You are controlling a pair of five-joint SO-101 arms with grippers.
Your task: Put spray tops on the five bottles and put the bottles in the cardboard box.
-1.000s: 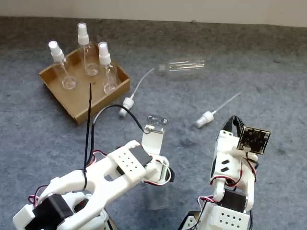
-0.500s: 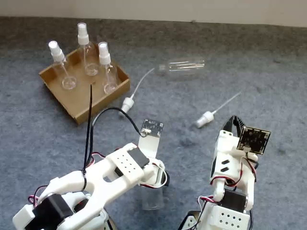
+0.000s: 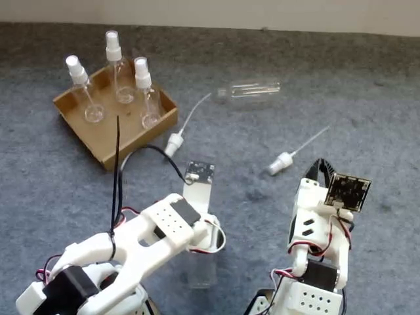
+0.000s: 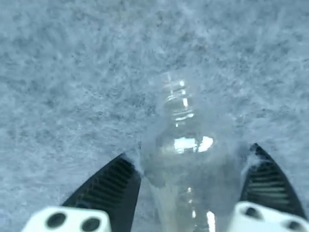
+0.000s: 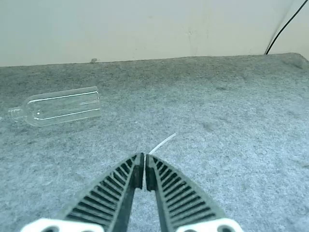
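Left wrist view showed the left gripper (image 4: 188,154) starting to close on an uncapped bottle (image 4: 183,164), one jaw on each side of its clear body. The bottle's long axis ran along the jaws, with the base toward the wrist and the open threaded neck pointing out past the fingertips over the grey carpet (image 3: 367,98). From above, the bottle sat beneath that arm's wrist, well apart from the cardboard box (image 3: 141,140), where three capped bottles (image 3: 118,69) stood upright.

The right gripper (image 5: 144,157) was closed on nothing. A spray top (image 3: 281,162) lay just beyond it, head toward the arm, its dip tube (image 5: 161,143) slanting away to the far right. The right arm was the nearer of the two to this top. The other spray top (image 3: 174,141) lay near the box corner. Its tube pointed toward a second bare bottle (image 3: 248,90), which lay on its side with its neck toward the box.

Assessment: capping would require the right jaws to open over the nearer top, and the neck of the bottle between the left jaws to face it.
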